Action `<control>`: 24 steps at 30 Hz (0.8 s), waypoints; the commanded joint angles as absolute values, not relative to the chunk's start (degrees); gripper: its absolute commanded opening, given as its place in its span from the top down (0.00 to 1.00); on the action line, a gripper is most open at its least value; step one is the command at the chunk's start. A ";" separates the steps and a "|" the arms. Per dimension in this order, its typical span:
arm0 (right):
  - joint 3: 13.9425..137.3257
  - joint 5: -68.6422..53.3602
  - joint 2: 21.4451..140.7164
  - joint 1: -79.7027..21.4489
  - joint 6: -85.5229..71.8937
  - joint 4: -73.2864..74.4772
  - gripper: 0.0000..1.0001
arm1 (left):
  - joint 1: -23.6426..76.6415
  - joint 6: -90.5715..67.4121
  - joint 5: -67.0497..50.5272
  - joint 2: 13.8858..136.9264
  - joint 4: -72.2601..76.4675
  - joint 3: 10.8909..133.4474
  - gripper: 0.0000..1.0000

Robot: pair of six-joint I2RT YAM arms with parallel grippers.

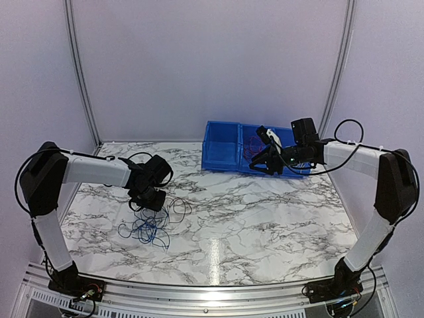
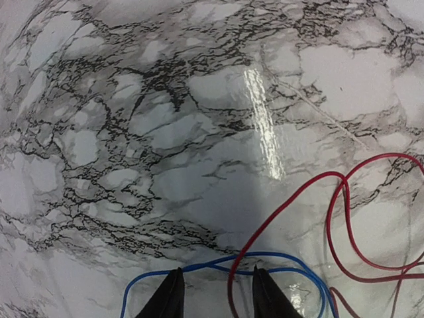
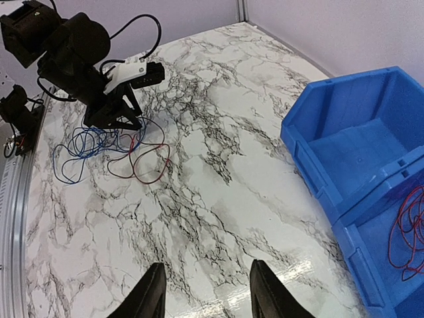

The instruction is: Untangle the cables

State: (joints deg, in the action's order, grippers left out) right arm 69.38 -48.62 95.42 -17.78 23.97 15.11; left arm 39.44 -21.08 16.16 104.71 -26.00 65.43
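Surface: glossy marble-patterned table (image 1: 265,212), pale walls (image 1: 199,66) on three sides. Blue storage bins (image 1: 218,162) sit at the far side, right of centre, three compartments side by side.

Cables (image 1: 149,225): the main tangle lies on the left half of the table, thin blue, red and dark loops overlapping. The red loops spread toward the right of the heap, the blue ones are bunched to the left. A separate coil of red wire (image 3: 404,232) lies in the middle compartment.

Left gripper (image 1: 151,202): pointing down, tips at the far edge of the tangle. In the wrist view its fingers (image 2: 173,295) stand apart. A red strand (image 2: 286,207) runs down into the gap between them, and a blue strand (image 2: 199,266) arcs just ahead of the tips. No pinch is visible.

Right gripper (image 1: 264,165): held above the bins at far right, well apart from the tangle. Its fingers (image 3: 154,291) are spread with only bare table between them.
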 commanded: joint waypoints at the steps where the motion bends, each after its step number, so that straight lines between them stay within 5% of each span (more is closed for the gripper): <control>1: 69.52 -49.21 95.40 -17.67 24.70 15.39 0.56 | 39.29 -19.82 15.08 106.26 -27.32 68.51 0.69; 8: 69.47 -49.36 96.30 -17.66 24.70 15.30 0.57 | 39.29 -17.89 15.39 102.70 -26.65 70.11 1.00; 18: 71.46 -48.94 95.93 -19.30 23.38 15.96 0.55 | 42.70 -10.73 12.42 81.31 -24.00 69.44 1.00; 24: 81.81 -45.69 94.02 -26.42 23.24 21.29 0.43 | 47.39 -6.30 4.70 69.96 -17.15 71.80 0.99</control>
State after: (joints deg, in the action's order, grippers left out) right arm 73.65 -47.29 95.81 -21.39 23.64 18.57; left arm 45.32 -10.24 10.98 75.44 -23.31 70.15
